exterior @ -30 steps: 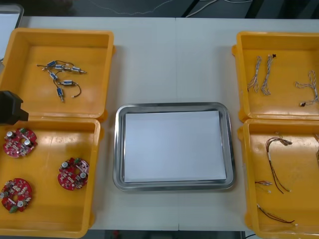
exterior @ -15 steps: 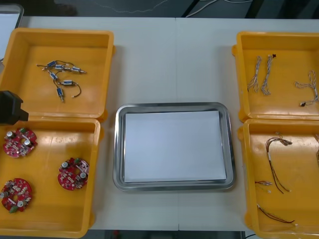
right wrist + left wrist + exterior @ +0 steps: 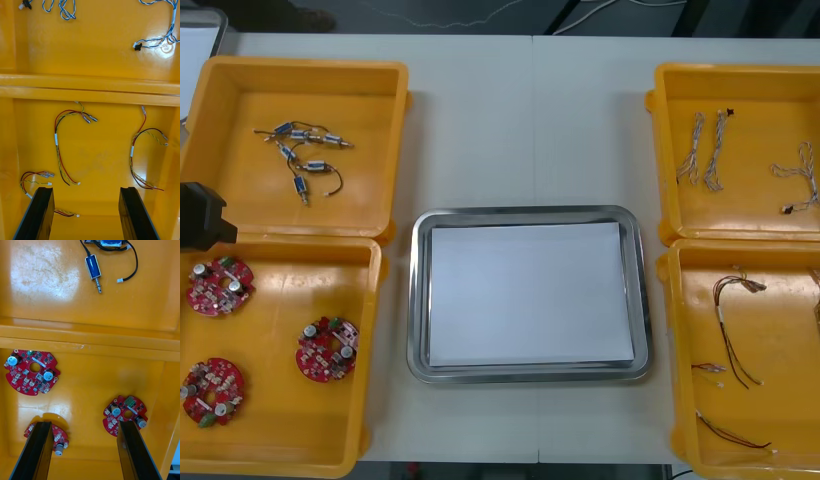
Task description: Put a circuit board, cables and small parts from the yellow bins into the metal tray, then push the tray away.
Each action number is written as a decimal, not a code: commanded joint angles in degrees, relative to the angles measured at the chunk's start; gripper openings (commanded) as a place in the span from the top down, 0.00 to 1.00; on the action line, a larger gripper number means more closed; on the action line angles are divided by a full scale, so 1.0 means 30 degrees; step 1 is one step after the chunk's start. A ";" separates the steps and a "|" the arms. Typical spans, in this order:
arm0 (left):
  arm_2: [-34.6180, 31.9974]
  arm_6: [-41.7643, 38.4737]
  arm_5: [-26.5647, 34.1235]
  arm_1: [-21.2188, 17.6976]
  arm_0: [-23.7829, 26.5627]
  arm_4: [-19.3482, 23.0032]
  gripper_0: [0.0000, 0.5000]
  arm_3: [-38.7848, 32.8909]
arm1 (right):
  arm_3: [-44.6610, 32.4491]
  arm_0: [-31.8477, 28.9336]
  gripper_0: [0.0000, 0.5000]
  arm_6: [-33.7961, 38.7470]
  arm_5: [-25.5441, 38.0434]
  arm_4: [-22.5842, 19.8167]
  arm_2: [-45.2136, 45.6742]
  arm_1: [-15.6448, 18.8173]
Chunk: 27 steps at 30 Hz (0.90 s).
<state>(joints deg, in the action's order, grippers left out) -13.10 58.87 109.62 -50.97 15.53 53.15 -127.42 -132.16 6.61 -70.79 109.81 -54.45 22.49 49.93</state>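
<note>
Left gripper (image 3: 84, 455) open above round red circuit boards (image 3: 327, 349) in lower-left yellow bin (image 3: 275, 440). Boards look rigid, light, fragile: best pinched at the rim. Right gripper (image 3: 87, 215) open over thin red-and-yellow cables (image 3: 56, 140). Shiny metal tray (image 3: 417, 300), frame centre, unloaded.

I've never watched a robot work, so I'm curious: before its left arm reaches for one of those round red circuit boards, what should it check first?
1. The shiny metal tray, white inside, has nothing in it: ok.
2. The left gripper is open over the near left yellow bin: ok.
3. A round red circuit board is lined up between its fingers: not ok; one lies by each finger, bare floor between.
4. Height above the boards: cannot tell.
5. The right gripper is open over red and yellow cables: ok.
</note>
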 commanded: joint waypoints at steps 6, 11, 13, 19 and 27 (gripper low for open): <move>-0.0555 0.1352 0.0128 0.0233 -0.0256 -0.0079 0.00 -0.0504 | -0.0508 -0.0300 0.00 -0.0221 0.0064 -0.0161 -0.0055 0.0789; -0.0555 0.1352 0.0128 0.0233 -0.0256 -0.0079 0.00 -0.0504 | -0.0508 -0.0300 0.00 -0.0221 0.0064 -0.0161 -0.0055 0.0789; -0.0555 0.1352 0.0128 0.0233 -0.0256 -0.0079 0.00 -0.0504 | -0.0508 -0.0300 0.00 -0.0221 0.0064 -0.0161 -0.0055 0.0789; -0.0555 0.1352 0.0128 0.0233 -0.0256 -0.0079 0.00 -0.0504 | -0.0508 -0.0300 0.00 -0.0221 0.0064 -0.0161 -0.0055 0.0789; -0.0555 0.1352 0.0128 0.0233 -0.0256 -0.0079 0.00 -0.0504 | -0.0508 -0.0300 0.00 -0.0221 0.0064 -0.0161 -0.0055 0.0789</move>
<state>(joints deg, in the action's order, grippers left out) -13.10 58.87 109.62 -50.97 15.53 53.15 -127.42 -132.16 6.61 -70.79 109.81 -54.45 22.49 49.93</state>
